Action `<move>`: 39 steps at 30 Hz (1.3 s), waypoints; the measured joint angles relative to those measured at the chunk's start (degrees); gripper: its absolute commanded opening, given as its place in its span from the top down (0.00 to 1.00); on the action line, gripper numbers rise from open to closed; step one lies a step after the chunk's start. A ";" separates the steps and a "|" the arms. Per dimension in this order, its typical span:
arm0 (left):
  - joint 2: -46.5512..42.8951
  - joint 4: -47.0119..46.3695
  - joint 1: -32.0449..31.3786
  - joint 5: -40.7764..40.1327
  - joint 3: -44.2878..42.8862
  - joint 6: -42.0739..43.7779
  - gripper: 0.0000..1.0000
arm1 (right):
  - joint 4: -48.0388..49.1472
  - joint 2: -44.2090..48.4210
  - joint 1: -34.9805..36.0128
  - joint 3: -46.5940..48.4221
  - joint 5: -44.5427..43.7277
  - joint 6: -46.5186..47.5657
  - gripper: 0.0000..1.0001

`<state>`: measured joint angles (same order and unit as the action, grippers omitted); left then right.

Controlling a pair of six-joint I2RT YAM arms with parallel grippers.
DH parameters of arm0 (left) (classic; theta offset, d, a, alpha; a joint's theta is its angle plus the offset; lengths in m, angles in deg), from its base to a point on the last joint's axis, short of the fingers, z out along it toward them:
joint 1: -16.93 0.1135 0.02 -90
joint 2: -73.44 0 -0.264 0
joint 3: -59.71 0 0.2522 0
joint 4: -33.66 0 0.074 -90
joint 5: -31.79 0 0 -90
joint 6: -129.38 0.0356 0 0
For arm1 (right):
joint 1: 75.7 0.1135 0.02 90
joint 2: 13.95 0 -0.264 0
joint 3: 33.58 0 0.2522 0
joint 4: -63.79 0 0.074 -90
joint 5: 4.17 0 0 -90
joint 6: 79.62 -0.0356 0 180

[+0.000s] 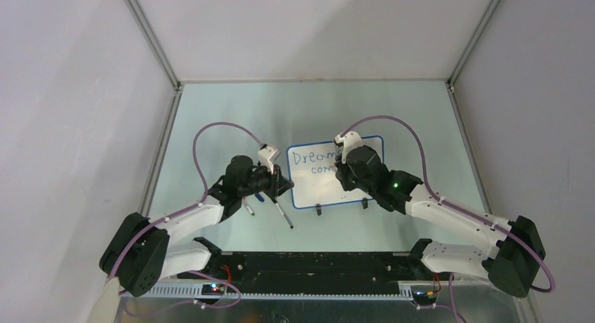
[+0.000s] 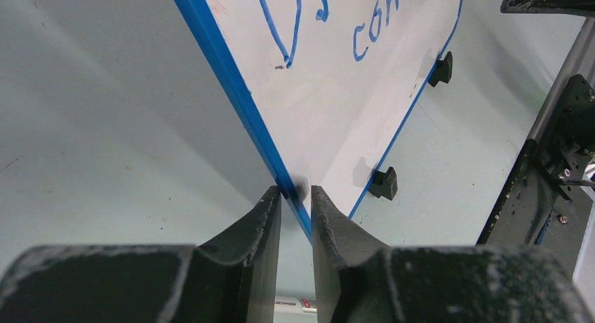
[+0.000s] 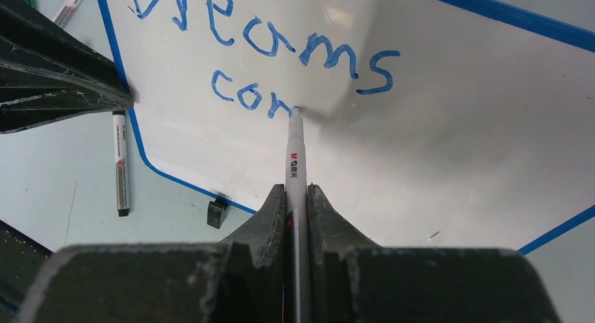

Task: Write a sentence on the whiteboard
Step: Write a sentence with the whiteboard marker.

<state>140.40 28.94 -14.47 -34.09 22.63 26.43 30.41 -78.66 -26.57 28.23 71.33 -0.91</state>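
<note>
The whiteboard point(image 1: 358, 189) stands propped at a slant mid-table, with a blue rim and two black clip feet point(image 1: 318, 209) on its near edge. The sentence point(image 3: 266, 38) reads "Dreams" in blue, with "com" unfinished on the second line. My left gripper point(image 2: 295, 191) is shut on the board's blue left rim point(image 2: 231, 77), one finger on each side of it. My right gripper point(image 3: 297, 189) is shut on a white marker point(image 3: 293, 151). The marker's tip touches the board at the end of "com". In the top view the left gripper point(image 1: 283, 183) is at the board's left edge and the right gripper point(image 1: 342, 161) is over the writing.
Two loose markers lie left of the board, one point(image 1: 283, 215) near its lower left corner and one point(image 1: 248, 208) by the left arm. One marker also shows in the right wrist view point(image 3: 121, 161). A black rail point(image 1: 316, 263) runs along the table's near edge.
</note>
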 measured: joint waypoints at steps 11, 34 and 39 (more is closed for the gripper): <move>0.00 0.02 0.00 0.00 0.00 0.00 0.74 | -0.02 0.00 -0.66 0.11 0.42 -0.04 1.00; 0.00 0.02 0.00 0.02 0.00 -0.02 0.74 | -1.18 0.70 -1.51 0.15 0.15 -0.70 1.00; 0.00 0.02 0.00 0.02 0.00 -0.02 0.74 | -1.33 0.98 -1.57 -0.15 0.15 -0.90 1.00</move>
<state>140.40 28.96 -14.47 -34.07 22.63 26.41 29.08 -77.67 -28.15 28.08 71.48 -1.81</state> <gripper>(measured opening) 0.260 0.145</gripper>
